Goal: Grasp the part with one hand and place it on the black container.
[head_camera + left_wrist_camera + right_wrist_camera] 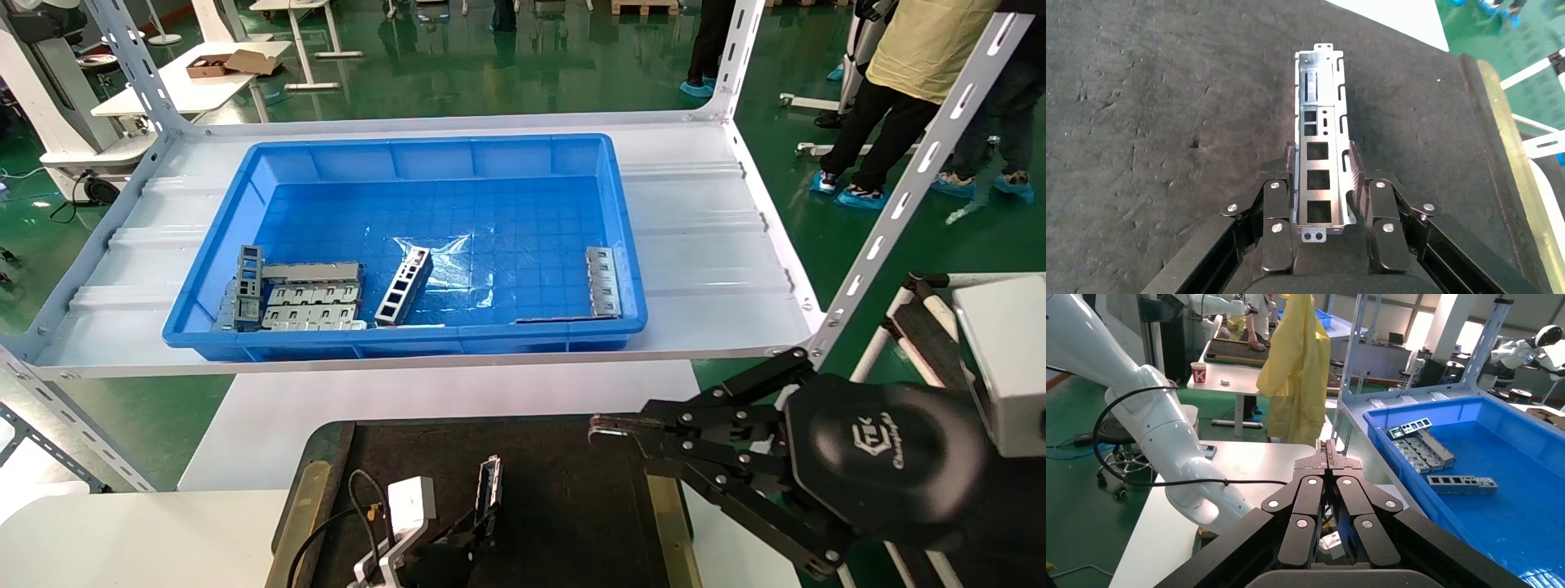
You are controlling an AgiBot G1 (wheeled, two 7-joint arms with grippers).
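Part (1319,156) was clamped in the left tool (1321,184), low over the black container (1156,122): the placing step, judged nearly done. Next came lowering and releasing. The left wrist and head views showed the grip; the head view showed the right tool (609,425) closed, idle beside it.

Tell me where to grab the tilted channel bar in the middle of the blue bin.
Grip the part mid-length across its two long side walls, coming from above. It lies apart from the other pieces in the blue bin, cut-out face up; the narrow walls suit the jaws.
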